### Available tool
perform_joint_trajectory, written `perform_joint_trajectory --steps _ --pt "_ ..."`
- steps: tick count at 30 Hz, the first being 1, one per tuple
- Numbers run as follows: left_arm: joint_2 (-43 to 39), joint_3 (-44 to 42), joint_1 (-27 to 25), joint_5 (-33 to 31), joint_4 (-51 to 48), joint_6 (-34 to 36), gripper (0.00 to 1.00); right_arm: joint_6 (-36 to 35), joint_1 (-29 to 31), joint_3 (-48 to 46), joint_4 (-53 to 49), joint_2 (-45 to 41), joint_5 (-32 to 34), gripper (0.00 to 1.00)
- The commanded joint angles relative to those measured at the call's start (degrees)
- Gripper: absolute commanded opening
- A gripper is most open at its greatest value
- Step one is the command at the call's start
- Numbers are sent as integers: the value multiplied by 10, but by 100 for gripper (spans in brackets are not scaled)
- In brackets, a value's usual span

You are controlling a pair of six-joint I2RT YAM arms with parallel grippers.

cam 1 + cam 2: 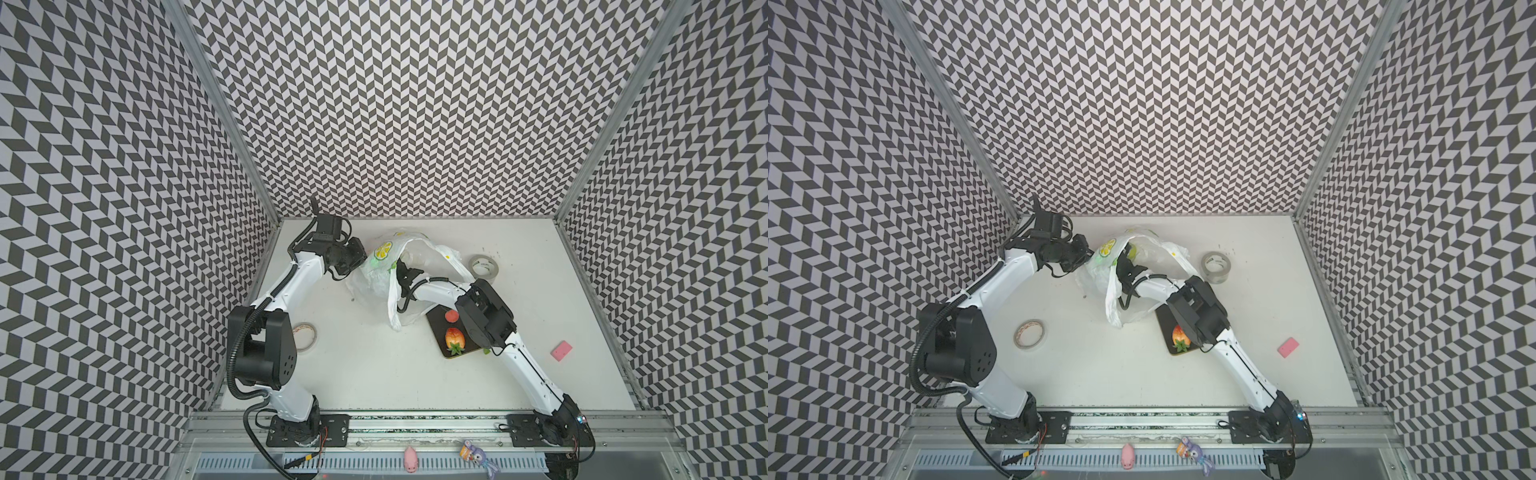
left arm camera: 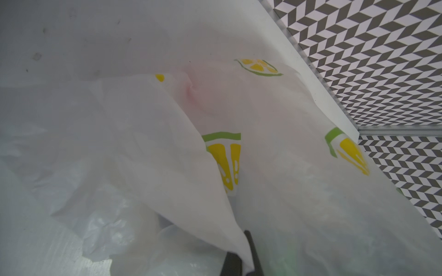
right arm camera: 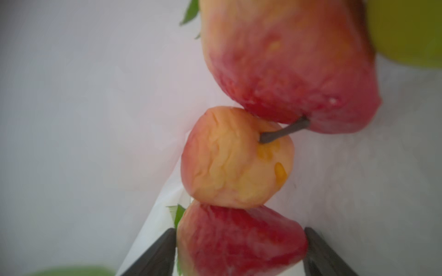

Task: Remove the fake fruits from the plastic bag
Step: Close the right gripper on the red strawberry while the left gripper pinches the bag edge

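The white lemon-print plastic bag [image 1: 376, 278] [image 1: 1094, 282] lies at the back middle of the table. My left gripper [image 1: 365, 261] [image 2: 241, 261] is shut on a fold of the bag's edge and holds it up. The right gripper [image 3: 240, 248] reaches inside the bag [image 3: 95, 119], its tips hidden in both top views. Its fingers press both sides of a red strawberry [image 3: 239, 239]. Beyond it sit a small pink-orange peach [image 3: 234, 160], a red-yellow strawberry [image 3: 287, 67] and a yellow-green fruit [image 3: 406, 31]. A strawberry [image 1: 454, 340] and a small red fruit [image 1: 451, 316] lie on the dark tray [image 1: 438, 332].
One tape roll [image 1: 484, 266] stands right of the bag, another [image 1: 305, 332] beside the left arm. A pink block [image 1: 561, 351] lies at the right. The back wall is close behind the bag. Small toys [image 1: 411, 459] sit on the front rail.
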Motion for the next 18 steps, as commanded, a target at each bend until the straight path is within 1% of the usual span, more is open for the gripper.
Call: perform_joint_trajectory --steps 1,4,6,8,14,18 --pt "-32 5 1 -2 0 14 0 15 1 -7 7 7 10 65" --pt "-38 -4 11 -11 2 18 0 2 -1 -35 18 -11 16 47" --pt "-43 -20 22 -13 14 18 0 -10 -2 -55 23 -26 18 41" --pt "-48 -38 33 -14 26 22 0 -29 -1 -79 29 -45 21 39" --pt "-65 -109 61 -22 82 49 0 -85 -4 -179 55 -121 32 38" --pt "-76 -149 66 -20 115 72 0 -121 -8 -256 73 -180 41 37"
